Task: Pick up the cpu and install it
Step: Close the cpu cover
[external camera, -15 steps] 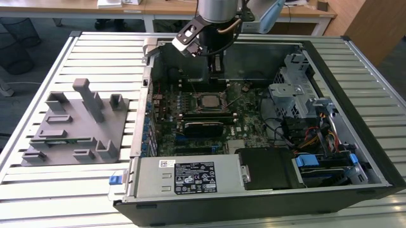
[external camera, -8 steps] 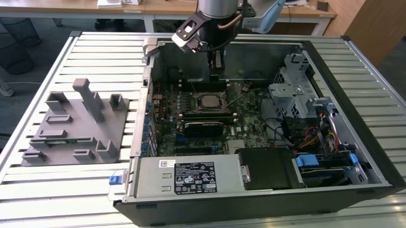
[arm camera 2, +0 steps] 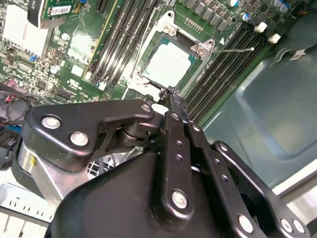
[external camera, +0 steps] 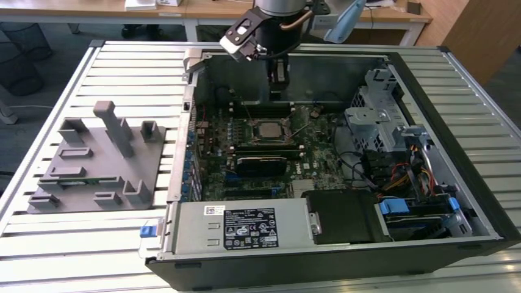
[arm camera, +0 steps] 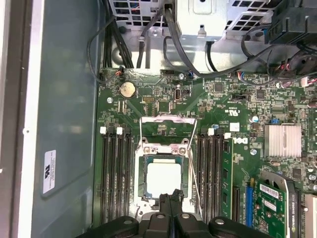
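From my station I see the gripper (external camera: 279, 91) hanging inside the open computer case (external camera: 456, 201), low over the motherboard (external camera: 244, 152). In both wrist views its 2 black fingers (arm camera: 166, 208) are pressed flat against each other with nothing between them, so the tool is closed and carries no load. Their tip (arm camera 2: 171, 95) hangs several centimeters above the cpu.

The cpu (arm camera: 163, 179) lies flat in the socket (arm camera: 142, 198) on the board, silvery top plate up, squared to the black frame around it. In the second wrist view it (arm camera 2: 168, 63) shows pale and bright, just past the fingertip. In the exterior view the cpu (external camera: 267, 130) sits in the middle of the board, below the arm.

A metal frame (arm camera: 166, 121) lies folded back next to the socket, and a thin wire lever (arm camera 2: 233, 49) sticks out to 1 side. Banks of dark memory slots (arm camera: 116, 173) flank the socket on both sides.

At the exterior view's left, a gray fixture (external camera: 97, 165) stands on the slatted table (external camera: 106, 256), well apart from the gripper.
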Controlling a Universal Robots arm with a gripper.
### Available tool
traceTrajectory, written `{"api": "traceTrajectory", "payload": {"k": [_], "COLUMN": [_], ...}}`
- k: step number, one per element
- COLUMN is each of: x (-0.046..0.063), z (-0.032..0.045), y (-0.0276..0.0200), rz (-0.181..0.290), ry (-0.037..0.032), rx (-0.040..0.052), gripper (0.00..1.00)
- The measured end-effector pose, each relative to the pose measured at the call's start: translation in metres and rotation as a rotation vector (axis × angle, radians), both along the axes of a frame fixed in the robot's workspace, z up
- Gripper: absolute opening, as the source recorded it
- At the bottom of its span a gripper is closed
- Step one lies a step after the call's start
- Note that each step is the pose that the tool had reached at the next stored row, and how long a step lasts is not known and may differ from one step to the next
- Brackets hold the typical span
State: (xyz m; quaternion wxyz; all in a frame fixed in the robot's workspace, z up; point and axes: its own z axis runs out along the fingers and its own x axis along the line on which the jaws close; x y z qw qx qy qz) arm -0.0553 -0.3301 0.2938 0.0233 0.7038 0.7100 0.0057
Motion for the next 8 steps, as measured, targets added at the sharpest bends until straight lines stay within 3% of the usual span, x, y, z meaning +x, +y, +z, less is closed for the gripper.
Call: {"api": "traceTrajectory", "payload": {"k": [8], "x": [0.000], "z": [0.0125], "y": [0.0000], "rz": [0.000], "ry": [-0.0004], "rx": [0.0000], "gripper": [0.11]}}
